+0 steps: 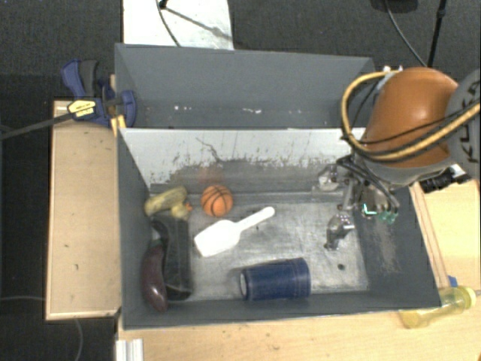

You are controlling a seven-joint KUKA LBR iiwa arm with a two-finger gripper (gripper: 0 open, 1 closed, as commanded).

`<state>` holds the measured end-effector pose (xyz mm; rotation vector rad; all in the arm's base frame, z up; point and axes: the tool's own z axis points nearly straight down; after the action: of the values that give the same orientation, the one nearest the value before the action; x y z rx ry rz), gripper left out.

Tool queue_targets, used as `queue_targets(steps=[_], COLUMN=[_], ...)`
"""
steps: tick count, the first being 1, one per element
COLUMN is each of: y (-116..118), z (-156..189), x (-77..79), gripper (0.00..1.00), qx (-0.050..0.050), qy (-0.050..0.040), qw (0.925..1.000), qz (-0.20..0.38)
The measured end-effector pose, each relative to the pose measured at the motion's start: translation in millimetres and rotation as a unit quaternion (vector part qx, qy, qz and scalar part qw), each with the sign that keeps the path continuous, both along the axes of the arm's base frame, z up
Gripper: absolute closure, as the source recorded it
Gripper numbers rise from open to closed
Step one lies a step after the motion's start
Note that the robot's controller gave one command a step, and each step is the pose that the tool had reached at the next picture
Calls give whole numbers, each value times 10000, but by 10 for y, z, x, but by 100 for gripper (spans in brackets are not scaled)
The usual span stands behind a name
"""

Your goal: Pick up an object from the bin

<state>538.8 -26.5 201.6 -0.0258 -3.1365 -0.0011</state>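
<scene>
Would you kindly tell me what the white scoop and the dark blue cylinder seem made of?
White scoop: probably plastic, matte, uniformly white and smooth. Dark blue cylinder: perhaps a plastic or metal can; faint sheen along its side, so uncertain.

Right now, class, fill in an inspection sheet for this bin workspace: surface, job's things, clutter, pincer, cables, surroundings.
Surface: grey metal bin, floor scuffed.
Job's things: orange ball, white scoop, blue cylinder on its side, yellowish toy, black object, purple aubergine; all left or middle.
Clutter: blue clamp at the bin's back left corner, yellowish bottle outside the bin at front right.
Pincer: pincer low over bare bin floor at right, apart from every thing.
Cables: yellow-and-black cables looped round the arm's orange cover.
Surroundings: dark floor.
</scene>
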Motion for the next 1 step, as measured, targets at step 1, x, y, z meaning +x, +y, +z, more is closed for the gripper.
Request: queue_targets(steps=[1], y=[0], z=[42], x=[17], gripper=[0], qx=[-3], qy=[-41], qw=[10000], qz=[5])
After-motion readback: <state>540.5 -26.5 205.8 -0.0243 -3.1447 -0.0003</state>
